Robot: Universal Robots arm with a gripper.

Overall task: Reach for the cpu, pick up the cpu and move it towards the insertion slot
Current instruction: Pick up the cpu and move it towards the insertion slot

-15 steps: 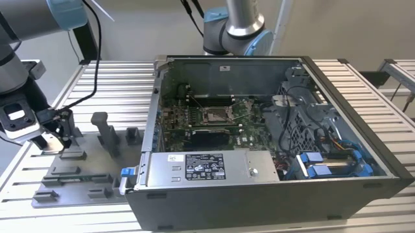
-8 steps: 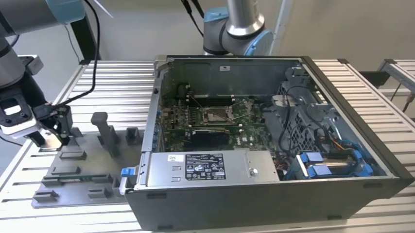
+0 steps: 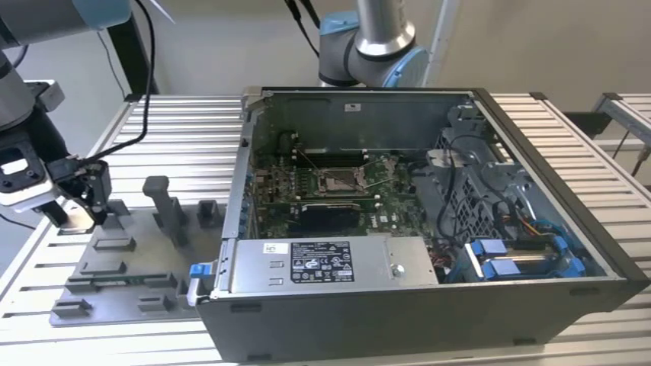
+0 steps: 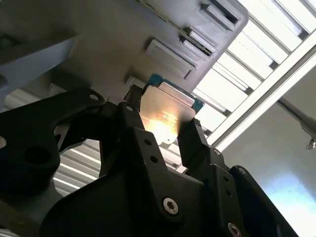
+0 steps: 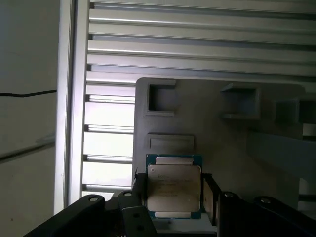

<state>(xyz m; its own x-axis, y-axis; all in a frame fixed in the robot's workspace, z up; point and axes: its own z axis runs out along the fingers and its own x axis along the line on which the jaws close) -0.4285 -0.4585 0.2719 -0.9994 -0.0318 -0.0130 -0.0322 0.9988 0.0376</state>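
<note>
The cpu [image 5: 174,191] is a thin square chip with a silvery top and a green rim, and it sits clamped between two black fingers. My gripper [image 5: 174,193] is shut on it. In the second wrist view the cpu [image 4: 165,113] stands out from the gripper [image 4: 160,129] over the grey tray. In the exterior view the gripper [image 3: 76,215] hangs at the far corner of the tray [image 3: 112,284] on the exterior view's left, with the cpu [image 3: 73,221] at its tip. The insertion slot [image 3: 336,181], a silver-framed socket, lies on the green board inside the open computer case.
The open case [image 3: 428,229] has tall metal walls, a power supply [image 3: 325,263] at its front and blue-clipped cables [image 3: 514,259]. Upright grey fixture blocks [image 3: 168,210] stand on the tray between gripper and case. A second robot arm base [image 3: 371,46] rises behind the case.
</note>
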